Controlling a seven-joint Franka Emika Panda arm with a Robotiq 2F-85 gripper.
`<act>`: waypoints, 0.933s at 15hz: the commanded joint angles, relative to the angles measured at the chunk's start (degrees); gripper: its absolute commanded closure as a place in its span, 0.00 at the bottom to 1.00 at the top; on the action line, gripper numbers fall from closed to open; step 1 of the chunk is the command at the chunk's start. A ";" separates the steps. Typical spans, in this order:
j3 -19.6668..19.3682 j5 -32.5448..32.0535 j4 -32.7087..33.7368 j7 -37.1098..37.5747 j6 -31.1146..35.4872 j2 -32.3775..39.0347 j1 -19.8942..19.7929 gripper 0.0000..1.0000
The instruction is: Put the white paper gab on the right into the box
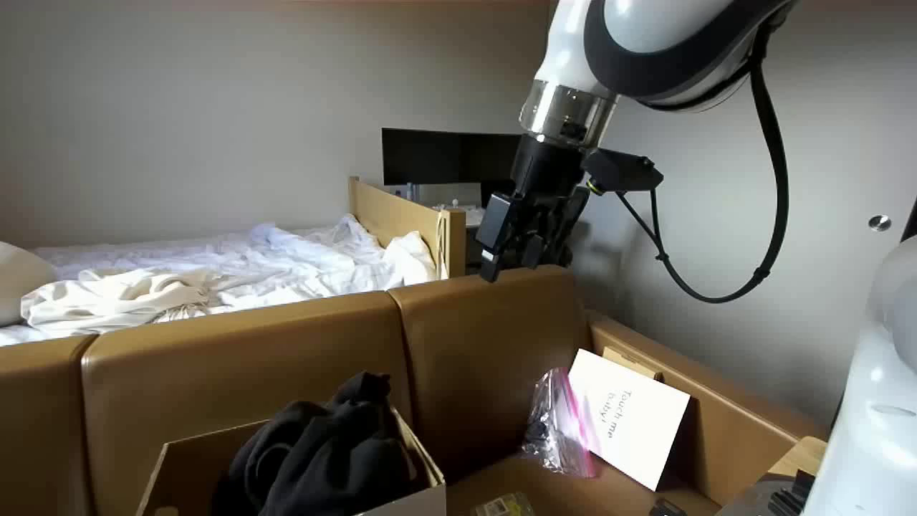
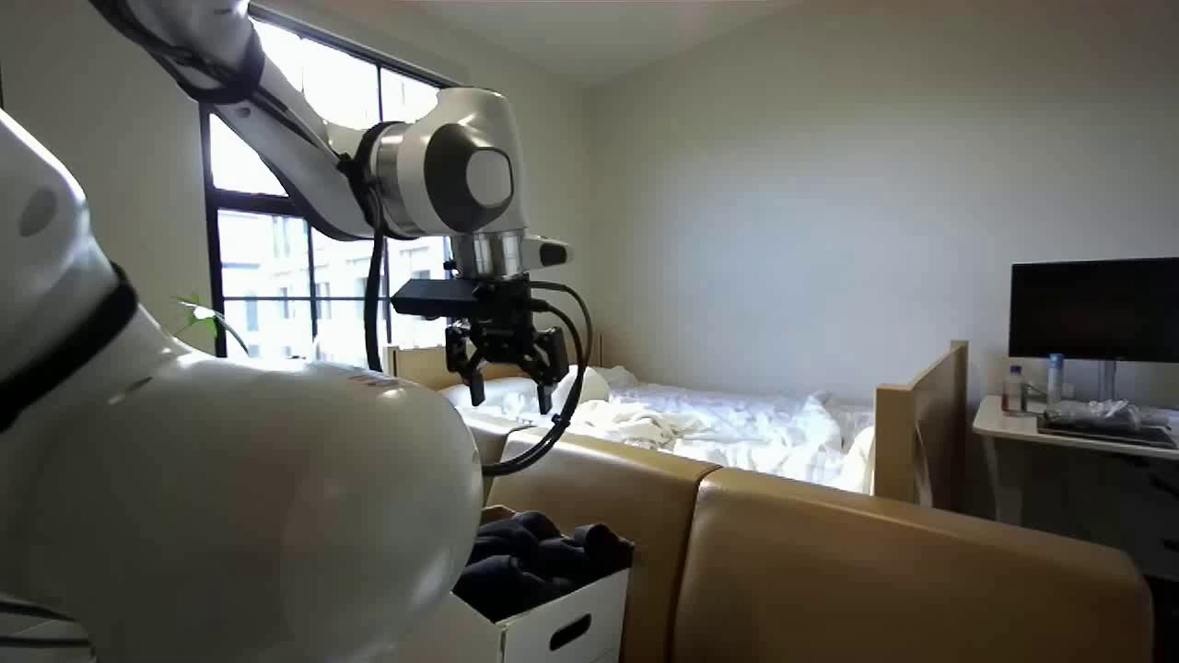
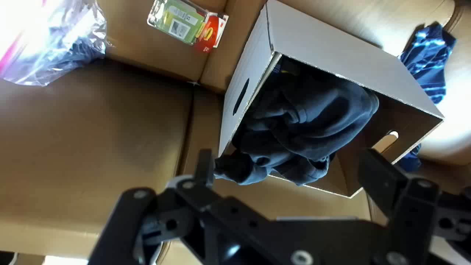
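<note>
A white flat paper piece carries the handwriting "Touch me baby!" and leans against the couch's arm side in an exterior view. In the wrist view the clear plastic bag shows at the top left, beside a washed-out white patch at the very corner; I cannot tell if it is the paper. The white box (image 1: 421, 451) holds dark clothing (image 1: 337, 451); the box also shows in an exterior view (image 2: 603, 599) and the wrist view (image 3: 331, 51). My gripper (image 1: 512, 264) is open and empty, high above the couch; it also shows in an exterior view (image 2: 511, 402) and the wrist view (image 3: 289, 165).
A clear plastic bag with a pink seal (image 1: 562, 430) touches the paper's left edge. A green package (image 3: 180, 22) lies on the seat between bag and box. The brown couch backrest (image 1: 494, 337) rises behind. Blue patterned cloth (image 3: 427, 62) lies beyond the box.
</note>
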 commanded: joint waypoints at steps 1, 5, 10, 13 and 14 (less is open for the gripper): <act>0.04 0.03 -0.50 -0.03 -0.35 0.10 -0.08 0.00; 0.03 0.01 -1.47 -0.02 -0.35 0.58 -0.07 0.00; -1.54 -0.29 -1.04 -0.73 -0.65 0.36 -1.41 0.00; -5.25 -1.58 -0.36 -2.93 -2.69 0.32 -4.34 0.00; -7.64 -2.61 -0.15 -4.79 -4.78 0.25 -5.82 0.00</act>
